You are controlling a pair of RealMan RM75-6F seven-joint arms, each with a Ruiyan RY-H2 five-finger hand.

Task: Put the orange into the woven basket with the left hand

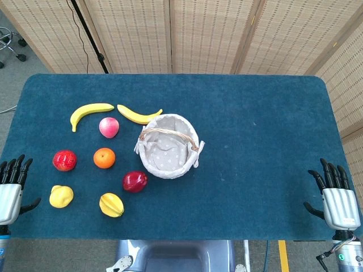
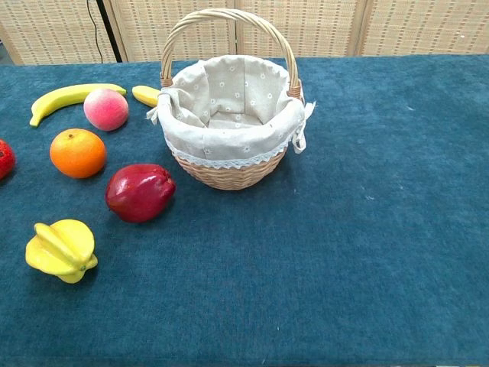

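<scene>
Nearest the chest camera lies a yellow ridged starfruit (image 2: 61, 249) on the dark blue cloth-covered surface (image 2: 367, 229), and just beyond it a dark red apple-like fruit (image 2: 139, 192). Behind that fruit and to its right stands the round woven basket (image 2: 233, 173) with a pale flowered fabric lining and an arched wicker handle, upright, its inside showing only lining.

The round orange (image 1: 104, 158) sits on the surface to the left of the basket, apart from it, with the dark red fruit nearer the robot and a pink peach (image 1: 109, 127) farther back. A bright red fruit (image 1: 64, 160) lies to the left of the orange. A yellow lemon-like fruit (image 1: 60, 196) rests left of the starfruit. Two yellow bananas lie at the far side of the group: the longer curved banana (image 1: 89, 113) to the left and a shorter banana (image 1: 138, 115) touching or just beside the basket's rim.

Only the head view shows the hands. The left hand (image 1: 11, 190), black-fingered with a silver back, hovers at the near left edge of the surface, fingers extended and slightly apart, thumb out to the side, holding nothing; it is well apart from the orange. The right hand (image 1: 336, 195) is at the near right edge in the same pose, fingers spread and empty.
</scene>
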